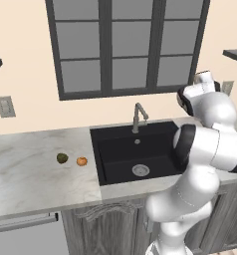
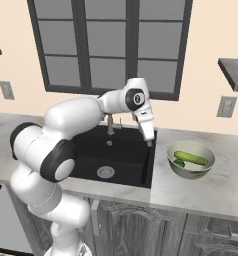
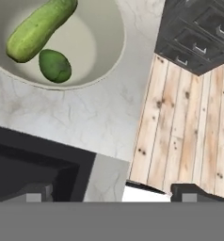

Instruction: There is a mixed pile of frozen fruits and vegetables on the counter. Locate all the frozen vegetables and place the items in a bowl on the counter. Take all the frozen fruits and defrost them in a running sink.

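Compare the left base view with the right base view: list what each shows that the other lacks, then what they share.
Left base view alone: the two frozen fruits, an orange ball and an olive-brown ball, lying apart on the counter left of the sink.

Right base view alone: the bowl on the counter right of the sink, holding the cucumber and a small dark green piece; the open, empty gripper hangs over the sink's right edge.

Both: black sink, faucet, marbled counter, window, robot arm.
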